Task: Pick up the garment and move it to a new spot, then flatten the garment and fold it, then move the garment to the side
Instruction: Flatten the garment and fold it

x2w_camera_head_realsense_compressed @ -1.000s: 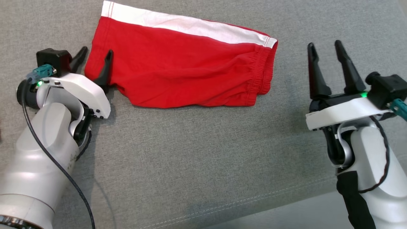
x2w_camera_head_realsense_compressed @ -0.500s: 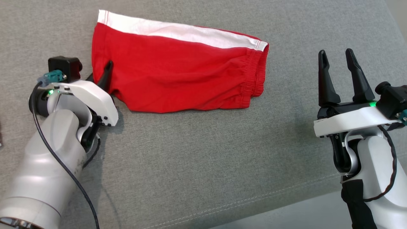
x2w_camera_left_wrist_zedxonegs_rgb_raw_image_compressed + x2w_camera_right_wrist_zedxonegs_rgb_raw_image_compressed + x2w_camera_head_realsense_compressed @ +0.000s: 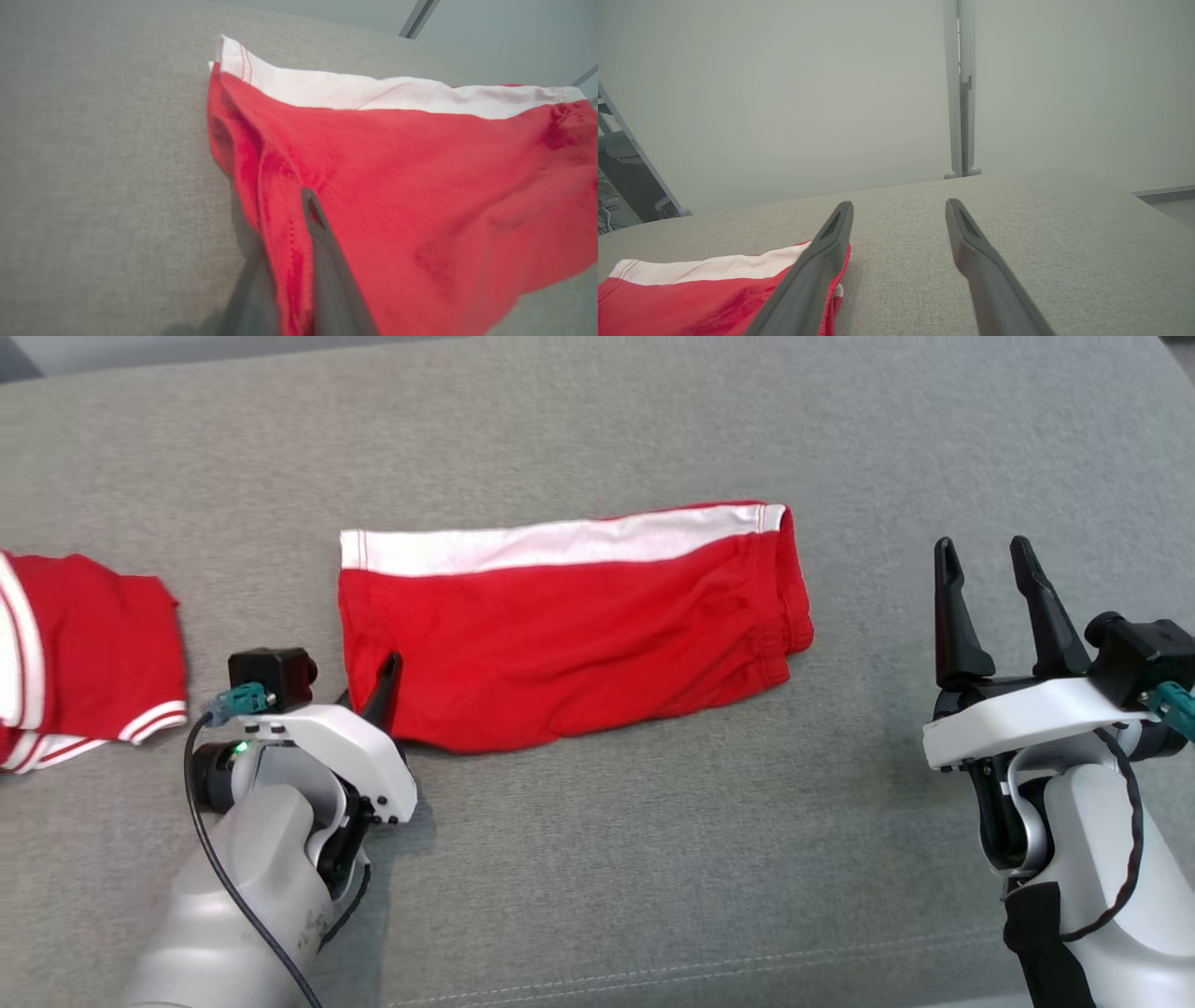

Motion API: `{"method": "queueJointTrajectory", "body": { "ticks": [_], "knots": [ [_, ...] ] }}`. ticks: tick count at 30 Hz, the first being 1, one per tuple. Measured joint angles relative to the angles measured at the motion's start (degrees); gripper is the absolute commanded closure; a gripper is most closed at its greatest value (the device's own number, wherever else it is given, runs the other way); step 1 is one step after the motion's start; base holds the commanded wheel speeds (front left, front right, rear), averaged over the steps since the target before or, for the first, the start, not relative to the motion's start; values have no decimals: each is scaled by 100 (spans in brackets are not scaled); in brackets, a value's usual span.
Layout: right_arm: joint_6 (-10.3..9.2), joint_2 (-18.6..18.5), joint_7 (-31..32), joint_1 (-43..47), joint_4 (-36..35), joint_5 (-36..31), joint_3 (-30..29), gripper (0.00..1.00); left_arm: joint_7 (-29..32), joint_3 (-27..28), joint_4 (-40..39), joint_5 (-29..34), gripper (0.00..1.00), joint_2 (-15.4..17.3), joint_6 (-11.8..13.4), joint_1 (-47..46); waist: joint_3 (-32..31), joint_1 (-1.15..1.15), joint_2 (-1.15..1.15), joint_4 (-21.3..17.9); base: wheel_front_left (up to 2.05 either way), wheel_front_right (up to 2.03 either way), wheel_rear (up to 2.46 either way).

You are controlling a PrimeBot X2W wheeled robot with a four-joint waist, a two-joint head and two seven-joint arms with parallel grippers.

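The garment (image 3: 569,644) is a pair of red shorts with a white side stripe, lying folded and flat on the grey fabric surface (image 3: 653,821). My left gripper (image 3: 378,677) is shut on the garment's near left hem, one dark finger on top of the cloth and the other under it. The left wrist view shows the red cloth (image 3: 420,177) pinched and bunched in that gripper (image 3: 273,210). My right gripper (image 3: 982,546) stands open to the right of the garment, apart from it. In the right wrist view this gripper (image 3: 900,205) holds nothing, with the garment's waistband end (image 3: 691,294) at lower left.
Another red garment with white trim (image 3: 84,644) lies at the far left of the surface. A stitched seam (image 3: 653,973) runs along the surface's front edge. Beyond the far edge stands a pale wall with a grey post (image 3: 959,93).
The left gripper's fingers, open around the garment's left corner before, are now shut on its hem. The head camera has shifted, bringing the second red garment into view. The right gripper stays open.
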Motion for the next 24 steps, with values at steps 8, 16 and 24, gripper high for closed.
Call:
{"method": "queueJointTrajectory", "body": {
  "ticks": [8, 16, 24],
  "knots": [
    [0, 0, 0, 17, 242, -103, -16, 0, -5, 282, -392, 330, 0, 151, 220, 249, -404, 0, 0, 307, 0, 0, 0],
    [0, -2, 0, 433, 267, -227, -211, 0, -7, 1021, -2120, 1547, 0, 447, 725, 1366, -856, 0, 0, 428, 0, 0, 0],
    [0, 2, 0, 1008, 179, -218, -356, 0, -23, 2206, -3850, 2564, 0, 519, 916, 2966, -1239, 0, 0, 554, 0, 0, 0]
  ]
}}
